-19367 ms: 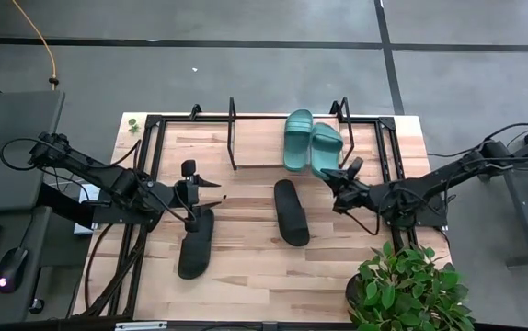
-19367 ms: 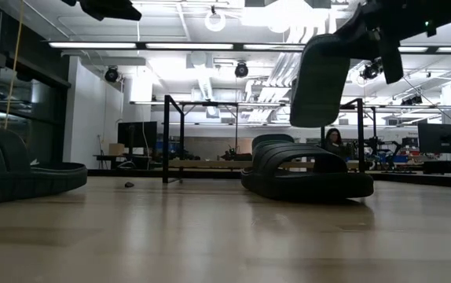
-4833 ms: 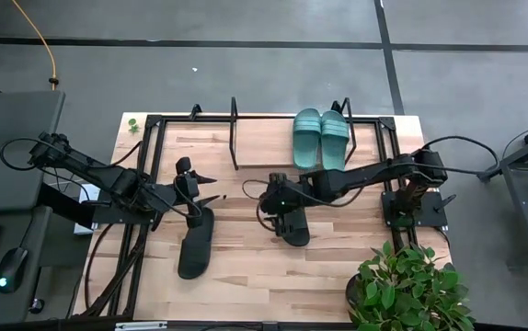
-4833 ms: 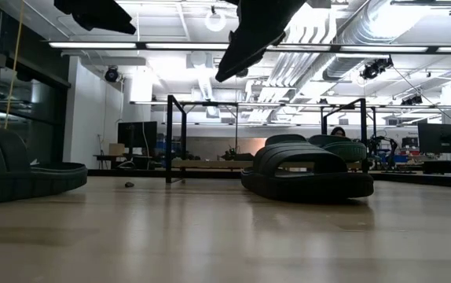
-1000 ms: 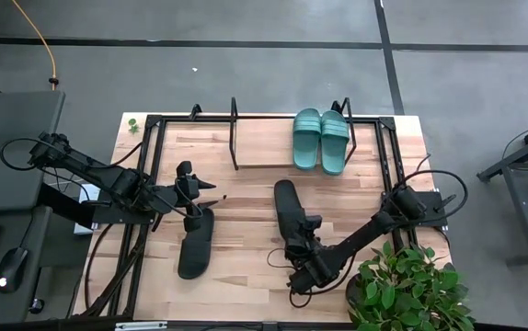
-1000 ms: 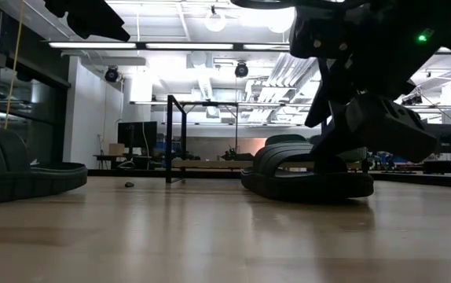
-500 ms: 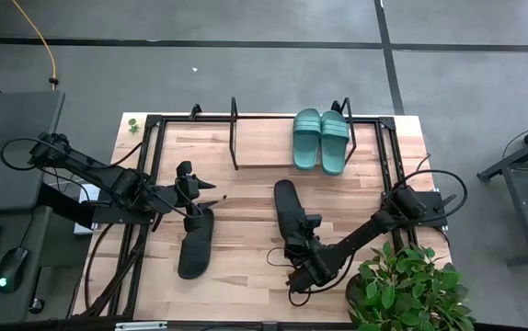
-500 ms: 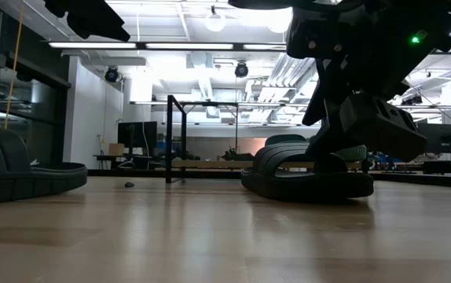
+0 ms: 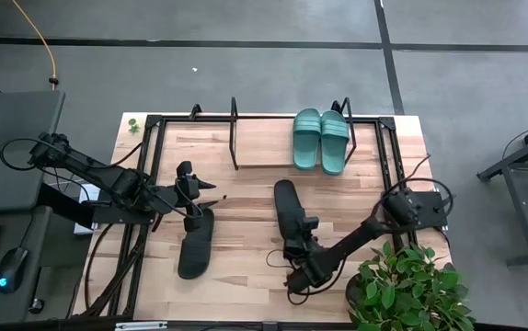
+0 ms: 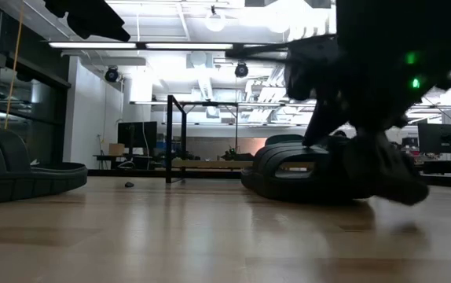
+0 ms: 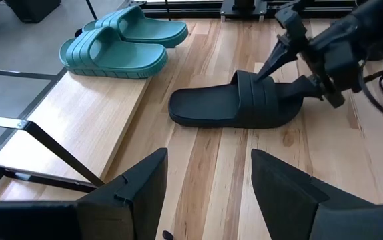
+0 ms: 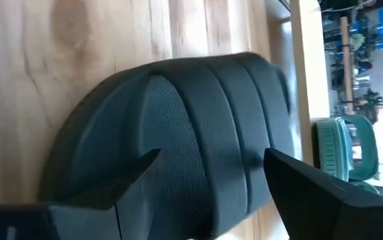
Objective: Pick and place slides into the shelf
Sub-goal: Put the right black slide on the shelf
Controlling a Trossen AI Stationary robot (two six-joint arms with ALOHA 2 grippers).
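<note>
Your right gripper (image 9: pixel 298 250) has dropped onto the near black rubber slide (image 9: pixel 291 211) at counter (image 9: pixel 246 276) centre, fingers apart astride its strap: grasp imminent. Left gripper (image 9: pixel 193 188) still hovers open over the second black slide (image 9: pixel 195 244). Both teal ribbed slides (image 9: pixel 320 139) sit shelved on the wooden-board shelf (image 9: pixel 264 138).

Potted plant (image 9: pixel 409 290) at table (image 9: pixel 246 276) front-right corner; computer mouse (image 9: pixel 8 272) on side desk, left of table.
</note>
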